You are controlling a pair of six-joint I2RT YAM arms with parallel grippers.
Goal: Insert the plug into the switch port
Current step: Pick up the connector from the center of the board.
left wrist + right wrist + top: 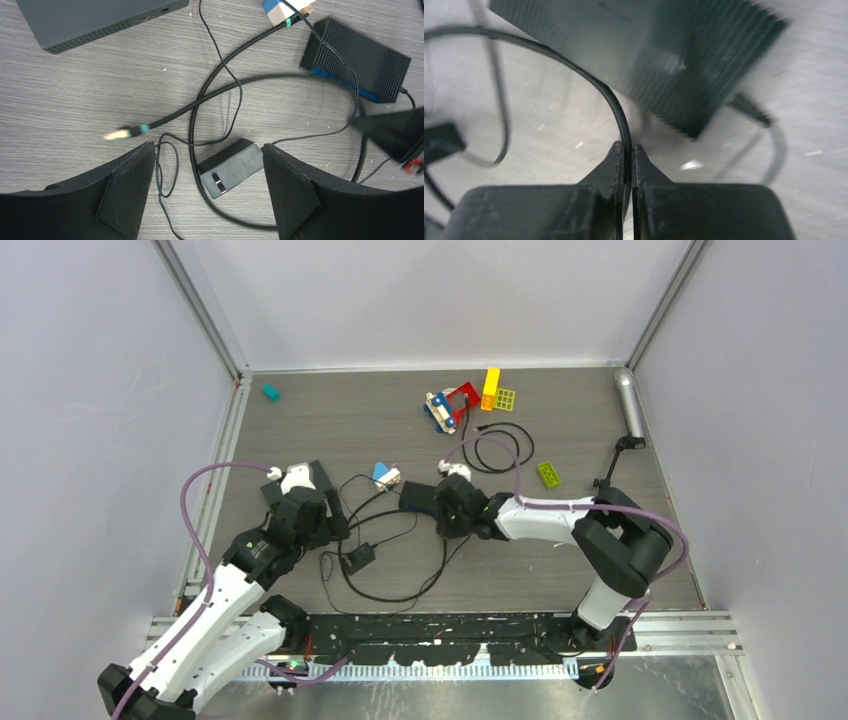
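plug [117, 134] lies loose on the bench [60, 95]; left pincer [207, 146] spread wide just beside it, right pincer [627, 150] clenched on a black lead [589, 80].
small pale head w/ a green band behind it, blurred in the left wrist view, next to a grey adapter [231, 167]. prob light and rigid, but its own lead looks floppy and will likely tug or twist it. best hold: across the hard body right behind the tip, not the lead. can't tell if the right pincer's lead is the plug's. ribbed black box [357, 57] sits near, maybe the switch.
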